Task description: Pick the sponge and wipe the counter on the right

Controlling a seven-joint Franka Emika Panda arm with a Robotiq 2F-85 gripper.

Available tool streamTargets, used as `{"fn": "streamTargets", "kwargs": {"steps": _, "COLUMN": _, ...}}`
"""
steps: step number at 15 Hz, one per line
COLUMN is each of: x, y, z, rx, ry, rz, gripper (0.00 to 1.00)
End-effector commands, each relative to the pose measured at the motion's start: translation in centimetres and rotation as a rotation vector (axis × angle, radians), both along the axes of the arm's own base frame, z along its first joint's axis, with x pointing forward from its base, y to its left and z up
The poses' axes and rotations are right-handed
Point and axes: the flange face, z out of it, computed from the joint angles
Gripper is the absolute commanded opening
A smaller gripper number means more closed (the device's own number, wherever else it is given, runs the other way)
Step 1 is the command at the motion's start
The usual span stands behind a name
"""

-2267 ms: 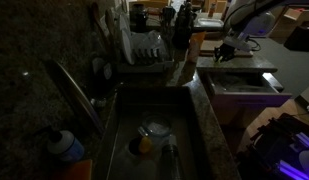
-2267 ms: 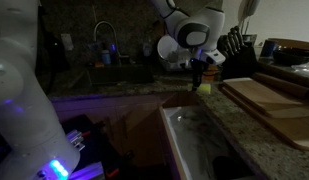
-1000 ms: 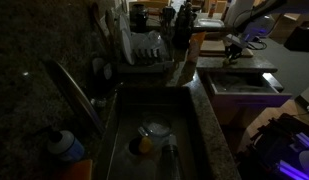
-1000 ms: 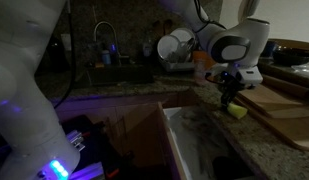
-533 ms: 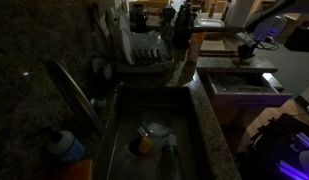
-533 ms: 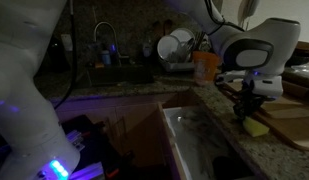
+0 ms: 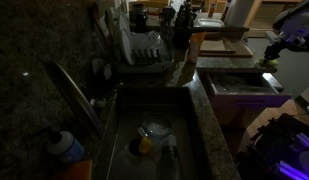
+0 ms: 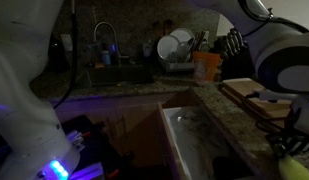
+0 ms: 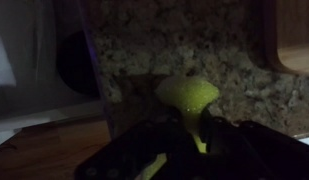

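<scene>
While the faucet (image 8: 102, 42) is standing left of centre in an exterior view, white plates (image 8: 173, 45) are leaning in the rack (image 8: 184, 64) beside an orange container (image 8: 206, 66), any writing on it too dim to read, and the wooden board (image 8: 252, 95) is lying on the speckled stone counter (image 8: 229, 128). At the far right the gripper (image 8: 292, 142) is clenching the yellow-green sponge (image 8: 291, 166) over that counter; contact is unclear.
</scene>
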Motion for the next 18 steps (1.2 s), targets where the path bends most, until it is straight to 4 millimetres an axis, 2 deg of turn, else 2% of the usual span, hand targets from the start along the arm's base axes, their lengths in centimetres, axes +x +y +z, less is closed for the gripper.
{"fn": "streamTargets", "kwargs": {"steps": 1, "x": 0.5, "y": -0.3, "z": 0.9, "rx": 0.044, "ry": -0.116, "rz": -0.032, "gripper": 0.05}}
{"fn": "streamTargets", "kwargs": {"steps": 3, "x": 2.2, "y": 0.8, "z": 0.6, "rx": 0.061, "ry": -0.166, "rz": -0.006, "gripper": 0.05}}
{"fn": "streamTargets", "kwargs": {"steps": 5, "x": 4.3, "y": 2.7, "z": -0.4, "rx": 0.083, "ry": -0.166, "rz": 0.035, "gripper": 0.05}}
{"fn": "streamTargets", "kwargs": {"steps": 9, "x": 8.2, "y": 7.6, "z": -2.7, "rx": 0.073, "ry": -0.074, "rz": 0.128, "gripper": 0.05}}
{"fn": "streamTargets", "kwargs": {"steps": 15, "x": 13.2, "y": 14.9, "z": -3.0, "rx": 0.025, "ry": 0.001, "rz": 0.345, "gripper": 0.05}}
{"fn": "streamTargets", "kwargs": {"steps": 18, "x": 15.0, "y": 20.0, "z": -2.1, "rx": 0.059, "ry": -0.022, "rz": 0.471, "gripper": 0.05}}
